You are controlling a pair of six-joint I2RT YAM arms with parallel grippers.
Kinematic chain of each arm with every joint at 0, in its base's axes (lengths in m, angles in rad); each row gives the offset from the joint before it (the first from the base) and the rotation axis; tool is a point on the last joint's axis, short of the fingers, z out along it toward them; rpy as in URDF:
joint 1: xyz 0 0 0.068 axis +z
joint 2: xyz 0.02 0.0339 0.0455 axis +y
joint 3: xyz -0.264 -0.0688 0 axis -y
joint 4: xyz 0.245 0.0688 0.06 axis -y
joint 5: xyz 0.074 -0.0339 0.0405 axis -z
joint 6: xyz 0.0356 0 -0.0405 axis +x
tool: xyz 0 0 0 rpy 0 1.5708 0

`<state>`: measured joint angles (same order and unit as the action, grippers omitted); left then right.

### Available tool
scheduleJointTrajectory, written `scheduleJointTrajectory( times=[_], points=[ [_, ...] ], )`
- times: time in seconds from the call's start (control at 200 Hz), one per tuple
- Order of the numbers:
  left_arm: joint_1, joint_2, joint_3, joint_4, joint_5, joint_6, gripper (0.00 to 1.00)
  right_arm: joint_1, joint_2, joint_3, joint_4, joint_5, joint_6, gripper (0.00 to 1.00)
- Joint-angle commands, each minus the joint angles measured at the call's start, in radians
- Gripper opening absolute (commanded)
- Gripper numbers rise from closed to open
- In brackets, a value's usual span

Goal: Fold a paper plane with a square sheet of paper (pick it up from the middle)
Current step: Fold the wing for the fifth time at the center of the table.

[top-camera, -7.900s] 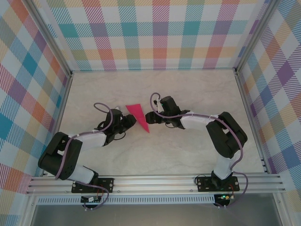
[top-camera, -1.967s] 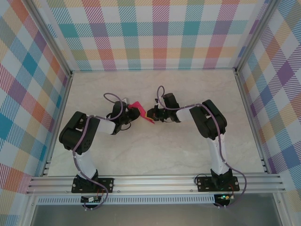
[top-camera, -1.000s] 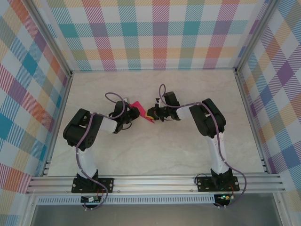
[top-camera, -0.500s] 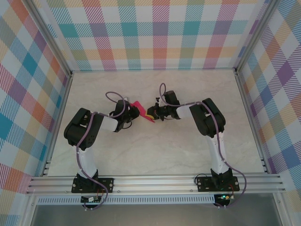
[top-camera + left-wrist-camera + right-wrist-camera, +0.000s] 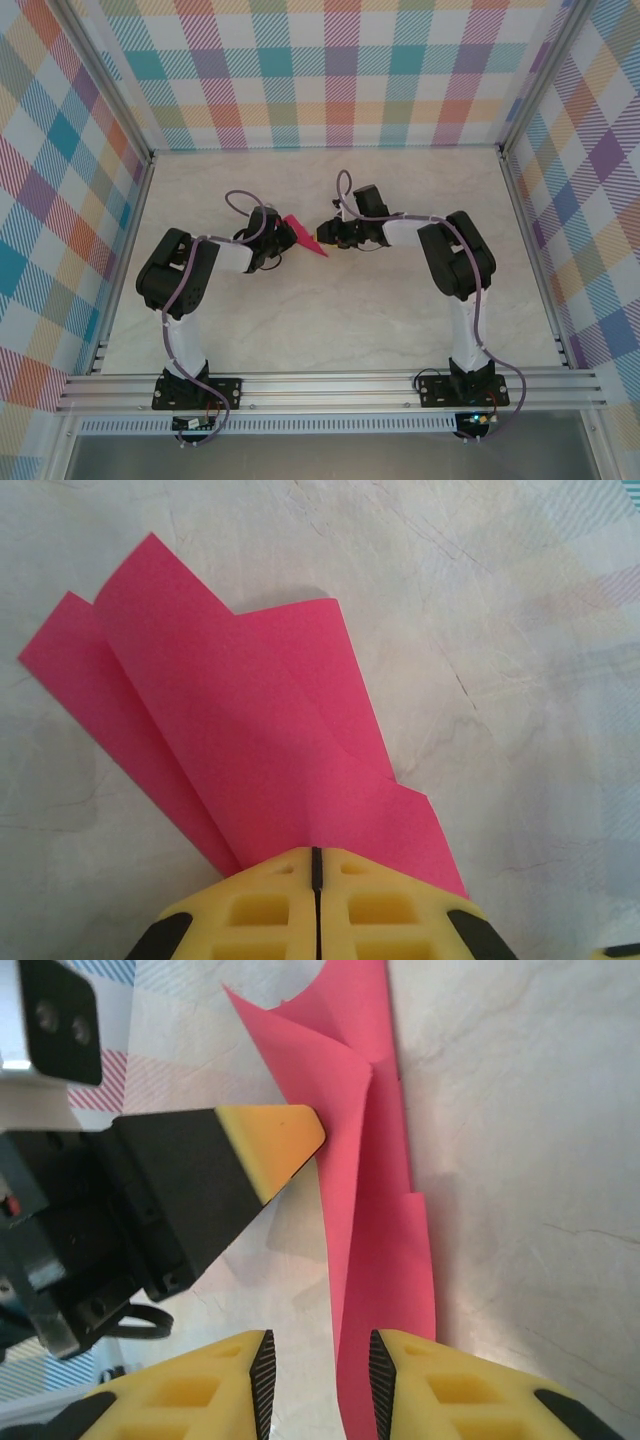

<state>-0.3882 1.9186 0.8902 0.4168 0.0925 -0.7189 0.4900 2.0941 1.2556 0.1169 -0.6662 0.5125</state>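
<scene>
Mid-fold: left gripper [image 5: 315, 868] clamped on half-made paper plane [image 5: 250, 710], right gripper [image 5: 320, 1345] parted astride its edge; next, probably pinch and crease the loose flap.

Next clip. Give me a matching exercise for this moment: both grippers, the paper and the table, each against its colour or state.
Things:
1. left gripper
2. right gripper
3. paper
4. table

Colour or state:
A. pale, marbled
B. shut on the paper
C. pink, folded
D. jaws apart, paper edge between them

Pairs: 1-B, 2-D, 3-C, 4-A
</scene>
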Motion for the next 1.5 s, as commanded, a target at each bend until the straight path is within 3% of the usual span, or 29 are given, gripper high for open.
scheduleJointTrajectory(
  times=[0.0, 0.38, 0.83, 1.035, 1.27, 1.495],
  points=[
    [0.003, 0.031, 0.011, -0.091, -0.051, -0.011, 0.07, 0.019, -0.042, -0.015, -0.063, 0.028, -0.157, 0.32],
    [0.003, 0.036, 0.023, -0.113, -0.051, -0.017, 0.07, 0.053, -0.032, 0.000, -0.129, 0.076, -0.257, 0.32],
    [0.003, 0.036, 0.032, -0.124, -0.046, -0.018, 0.07, 0.053, 0.017, 0.031, -0.137, 0.098, -0.291, 0.24],
    [0.003, 0.037, 0.036, -0.130, -0.044, -0.018, 0.07, 0.053, 0.040, 0.048, -0.133, 0.091, -0.315, 0.18],
    [0.003, 0.017, 0.038, -0.143, -0.048, -0.008, 0.07, 0.052, 0.052, 0.049, -0.121, 0.072, -0.308, 0.04],
    [0.006, -0.042, 0.048, -0.155, -0.037, 0.024, 0.17, 0.035, 0.076, 0.050, -0.098, 0.002, -0.241, 0.00]
  ],
)
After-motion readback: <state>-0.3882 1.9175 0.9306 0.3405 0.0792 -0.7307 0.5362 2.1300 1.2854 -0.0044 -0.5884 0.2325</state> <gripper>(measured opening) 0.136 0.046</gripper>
